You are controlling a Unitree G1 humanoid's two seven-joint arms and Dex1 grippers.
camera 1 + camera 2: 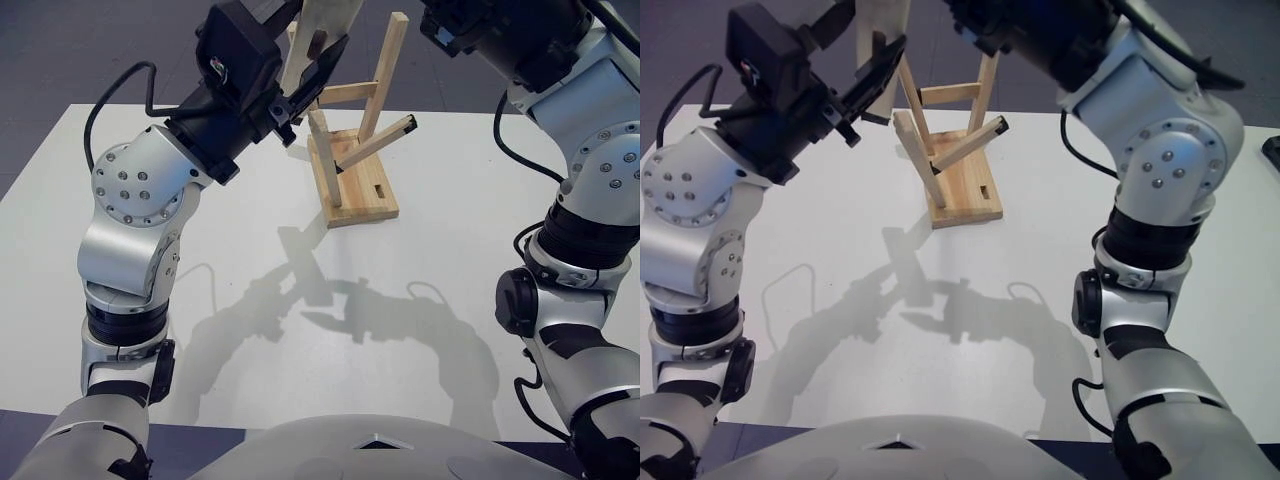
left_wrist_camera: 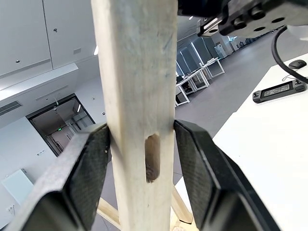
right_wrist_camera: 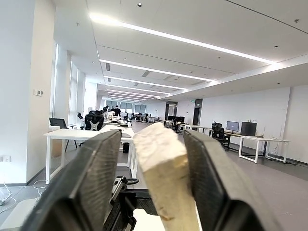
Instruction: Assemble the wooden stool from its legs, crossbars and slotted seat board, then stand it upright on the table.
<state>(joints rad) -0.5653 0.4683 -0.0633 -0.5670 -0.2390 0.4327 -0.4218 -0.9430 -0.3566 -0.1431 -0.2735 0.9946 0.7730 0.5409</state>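
Your left pincer (image 2: 142, 175) clamps a slotted leg (image 2: 134, 86) and your right pincer (image 3: 154, 173) is closing on a wooden end (image 3: 161, 154), both held high over the half-built stool (image 1: 384, 70), which rests seat board (image 1: 365, 205) down at the far middle of the surface (image 1: 200, 220), likely for lining up a joint.

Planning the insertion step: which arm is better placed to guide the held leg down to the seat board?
Likely left: the left gripper is clamped on the leg low down, nearer the seat board; the right gripper is still closing on only its upper end.
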